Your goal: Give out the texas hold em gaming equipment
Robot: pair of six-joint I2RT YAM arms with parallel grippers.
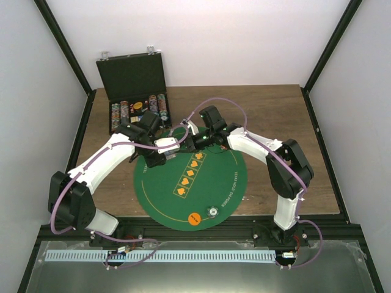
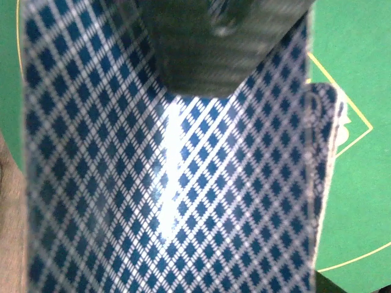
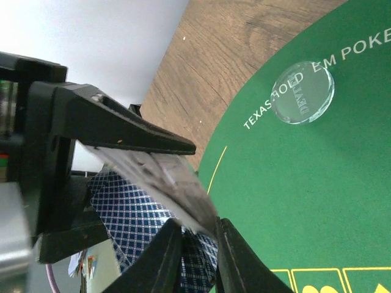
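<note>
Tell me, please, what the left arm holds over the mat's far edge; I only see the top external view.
Observer: The left fingers are shut on a deck of blue diamond-backed cards.
Operator: And the right fingers?
Observer: They straddle the corner of one card tilted up off that deck; whether they pinch it is unclear.
Operator: The pale spot beside the orange chip?
Observer: A small round piece, lying on the mat's plain green.

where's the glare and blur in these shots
left wrist: white glare streak down the blue diamond-patterned card back, whole frame soft; right wrist: the pale card near the lens is smeared, the clear round disc sharp; top external: even soft light
</note>
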